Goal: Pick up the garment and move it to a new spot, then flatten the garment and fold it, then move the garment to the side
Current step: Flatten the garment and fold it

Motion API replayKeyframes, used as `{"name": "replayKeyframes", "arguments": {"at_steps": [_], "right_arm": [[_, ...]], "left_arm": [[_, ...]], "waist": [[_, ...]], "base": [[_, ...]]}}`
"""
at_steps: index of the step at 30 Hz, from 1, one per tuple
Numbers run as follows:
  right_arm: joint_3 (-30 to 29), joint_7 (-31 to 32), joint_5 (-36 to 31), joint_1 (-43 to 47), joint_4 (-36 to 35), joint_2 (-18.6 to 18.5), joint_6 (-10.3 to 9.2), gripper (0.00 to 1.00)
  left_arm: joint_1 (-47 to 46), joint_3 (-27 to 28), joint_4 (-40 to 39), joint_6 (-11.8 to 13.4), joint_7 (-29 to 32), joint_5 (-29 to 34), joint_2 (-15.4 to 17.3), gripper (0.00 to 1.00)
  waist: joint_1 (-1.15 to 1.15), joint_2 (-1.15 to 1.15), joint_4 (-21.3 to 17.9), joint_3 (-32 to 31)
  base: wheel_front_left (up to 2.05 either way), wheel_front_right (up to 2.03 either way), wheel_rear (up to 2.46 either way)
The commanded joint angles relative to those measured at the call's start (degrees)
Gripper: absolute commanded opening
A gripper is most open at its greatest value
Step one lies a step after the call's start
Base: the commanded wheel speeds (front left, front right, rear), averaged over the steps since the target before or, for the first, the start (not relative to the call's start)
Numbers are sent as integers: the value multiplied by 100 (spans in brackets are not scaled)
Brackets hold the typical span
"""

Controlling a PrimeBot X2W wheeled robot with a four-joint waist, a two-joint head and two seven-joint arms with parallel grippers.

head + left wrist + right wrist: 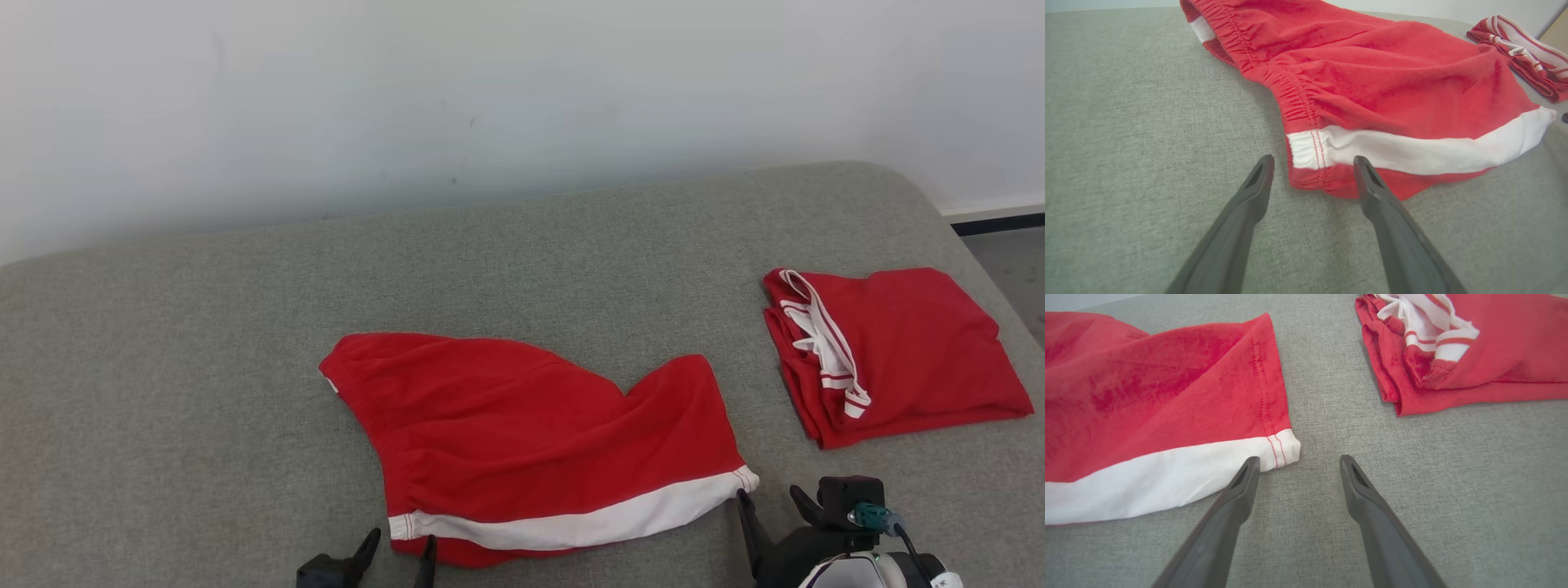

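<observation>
The garment, red shorts with a white band along the near hem, lies spread on the grey fabric surface. My left gripper is open at its near-left corner; in the left wrist view the left gripper has its fingers on either side of the waistband corner of the garment, just short of it. My right gripper is open at the near-right corner. In the right wrist view the right gripper has its left finger beside the white hem corner of the garment. Nothing is held.
A second red garment, folded and with white striped trim, rests at the right of the surface, also seen as the folded garment close to my right gripper. A pale wall stands behind. The surface's rounded right edge drops to the floor.
</observation>
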Motion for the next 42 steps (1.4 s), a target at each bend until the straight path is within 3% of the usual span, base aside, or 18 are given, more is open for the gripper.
{"name": "replayKeyframes", "arguments": {"at_steps": [1,18,19,20,21,24,26,27,28,29,30,38,42], "right_arm": [[24,-35,-47,-97,86,0,-17,100],[153,-190,75,-715,1178,1,-17,100],[162,-213,80,-744,1220,0,-17,100],[171,-231,90,-769,1260,0,-17,100],[179,-259,104,-788,1297,1,-17,100],[214,-260,175,-858,1445,1,-17,100],[253,-285,208,-912,1527,2,-17,100],[269,-287,225,-946,1575,2,-17,83],[297,-296,240,-985,1609,2,-17,29],[297,-296,240,-985,1609,2,-17,29],[325,-314,256,-1017,1636,3,-17,0],[385,-672,656,-1151,1575,-2,-17,0],[519,-819,1197,-1142,1077,-2,-17,0]], "left_arm": [[-117,-19,88,7,7,-25,9,100],[-497,-301,349,-16,-7,-171,10,100],[-501,-315,339,-34,-8,-162,13,93],[-506,-322,318,-43,-9,-159,19,79],[-508,-326,301,-55,-9,-158,25,40],[-486,-340,290,-83,-10,-166,38,0],[-481,-353,305,-86,-11,-182,44,0],[-483,-359,311,-95,-11,-187,45,0],[-490,-364,312,-102,-11,-191,47,0],[-490,-364,312,-102,-11,-191,47,0],[-497,-374,316,-118,-11,-201,46,0],[-552,-338,75,-173,-11,-284,39,0],[-530,-216,-368,-231,-8,-459,41,0]], "waist": [[-1,0,17,7],[-1,0,143,90],[-1,0,144,99],[-1,0,146,109],[-1,0,148,119],[-1,0,148,143],[-1,0,145,165],[-1,0,145,175],[-1,0,148,187],[-1,0,148,187],[-1,0,151,200],[-1,0,183,195],[-1,0,152,135]], "base": [[0,0,0],[0,0,0],[0,0,0],[0,0,0],[0,0,0],[0,0,0],[0,0,0],[0,0,0],[0,0,0],[0,0,0],[0,0,0],[0,0,0],[0,0,0]]}}
